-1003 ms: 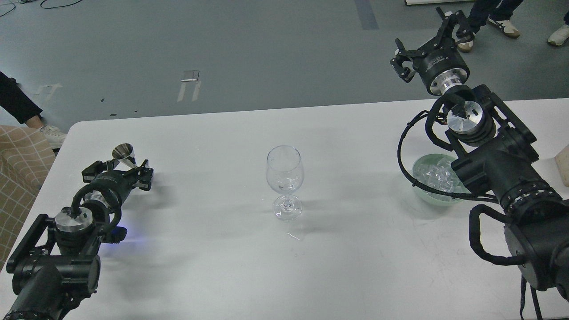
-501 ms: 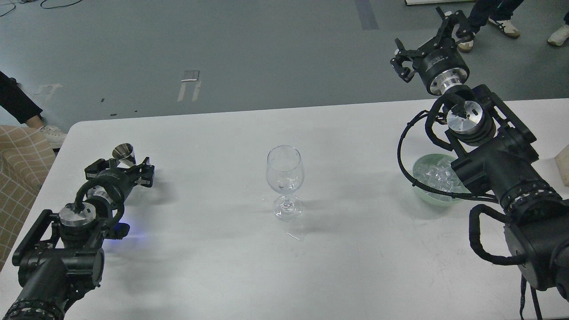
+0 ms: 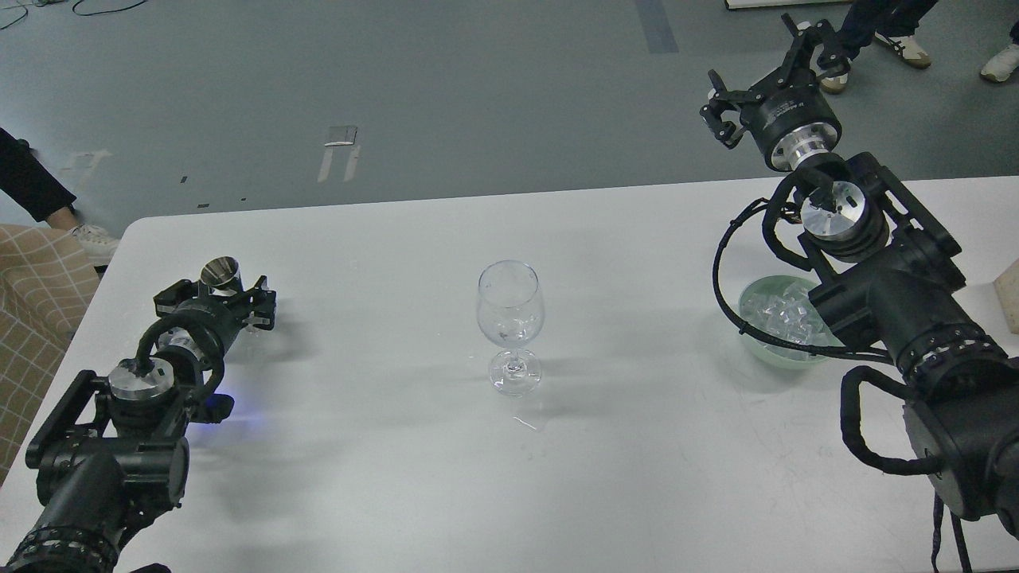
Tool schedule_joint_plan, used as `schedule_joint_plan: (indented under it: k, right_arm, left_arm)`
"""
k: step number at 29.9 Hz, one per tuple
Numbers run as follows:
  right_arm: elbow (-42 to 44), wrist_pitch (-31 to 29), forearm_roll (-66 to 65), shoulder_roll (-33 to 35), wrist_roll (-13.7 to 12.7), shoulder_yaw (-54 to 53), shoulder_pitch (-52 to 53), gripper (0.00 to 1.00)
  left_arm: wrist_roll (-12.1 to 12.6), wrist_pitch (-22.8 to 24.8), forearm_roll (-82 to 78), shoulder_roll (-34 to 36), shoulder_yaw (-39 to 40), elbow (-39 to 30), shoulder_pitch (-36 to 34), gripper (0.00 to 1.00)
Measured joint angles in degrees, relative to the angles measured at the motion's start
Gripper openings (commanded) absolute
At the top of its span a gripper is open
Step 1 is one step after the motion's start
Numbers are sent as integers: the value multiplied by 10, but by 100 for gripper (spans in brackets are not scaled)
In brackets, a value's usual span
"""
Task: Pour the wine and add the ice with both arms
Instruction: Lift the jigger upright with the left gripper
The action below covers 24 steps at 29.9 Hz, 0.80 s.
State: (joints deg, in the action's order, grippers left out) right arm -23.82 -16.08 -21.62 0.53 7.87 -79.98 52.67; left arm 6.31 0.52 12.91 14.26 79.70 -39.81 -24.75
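Note:
A clear wine glass (image 3: 510, 317) stands upright at the table's middle. Small glinting ice pieces (image 3: 517, 325) lie low in its bowl; I cannot make out the wine. More ice cubes (image 3: 784, 310) fill a pale green bowl (image 3: 752, 344) at the right, partly hidden by my right arm. My left gripper (image 3: 216, 301) is low at the table's left, shut on a small metal measuring cup (image 3: 222, 273) that stands nearly upright. My right gripper (image 3: 760, 76) is open and empty, raised beyond the table's far right edge.
The white table (image 3: 398, 446) has a rounded far left corner and a far edge along the grey floor. A beige object (image 3: 1009, 294) sits at the right edge. People's feet (image 3: 899, 48) are on the floor at the far right and a seated person (image 3: 32, 270) at the left.
My left gripper has shifted slightly at about the same height, and the metal cup stands much as before. The right arm has barely moved.

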Motion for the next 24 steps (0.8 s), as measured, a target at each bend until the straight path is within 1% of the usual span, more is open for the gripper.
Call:
schedule_joint_plan:
  k: [4, 13, 18, 24]
  right_arm:
    - [0, 0, 0, 0, 0, 0, 0, 100]
    - [1, 0, 0, -1, 0, 0, 0, 100]
    - [2, 0, 0, -1, 0, 0, 0, 100]
    - [2, 0, 0, 0, 0, 0, 0, 100]
  left_arm:
    - [-1, 12, 1, 0, -5, 0, 1, 50]
    - [-1, 16, 1, 1, -6, 1, 2, 50]
    - [-1, 20, 1, 0, -6, 12, 2, 43]
    - [4, 46, 1, 0, -6, 20, 3, 40]
